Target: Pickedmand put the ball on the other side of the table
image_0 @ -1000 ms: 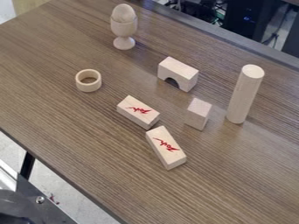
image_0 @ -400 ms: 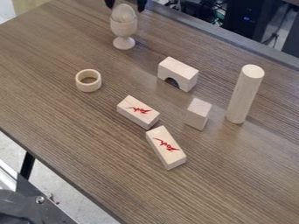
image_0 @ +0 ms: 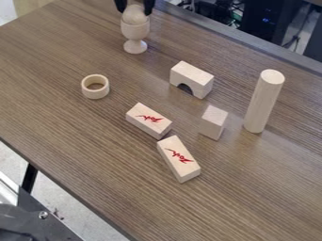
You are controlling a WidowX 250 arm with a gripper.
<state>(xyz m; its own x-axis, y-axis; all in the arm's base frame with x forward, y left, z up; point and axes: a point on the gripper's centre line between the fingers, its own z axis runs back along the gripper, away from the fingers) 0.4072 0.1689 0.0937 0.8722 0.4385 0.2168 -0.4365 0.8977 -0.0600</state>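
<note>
Tool (image_0: 135, 12) cut off at top edge, beside rounded wooden ball (image_0: 134, 16); can't tell if gripping. Ball's underside hidden in stemmed cup (image_0: 135, 32).

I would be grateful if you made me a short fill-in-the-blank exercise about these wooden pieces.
The wooden cup holds the ____. The handwritten-looking marks on two of the blocks are coloured ____. The tall piece has the shape of a ____.
Missing words: ball; red; cylinder.

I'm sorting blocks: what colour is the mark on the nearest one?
The mark is red, seen in the camera view.
</note>
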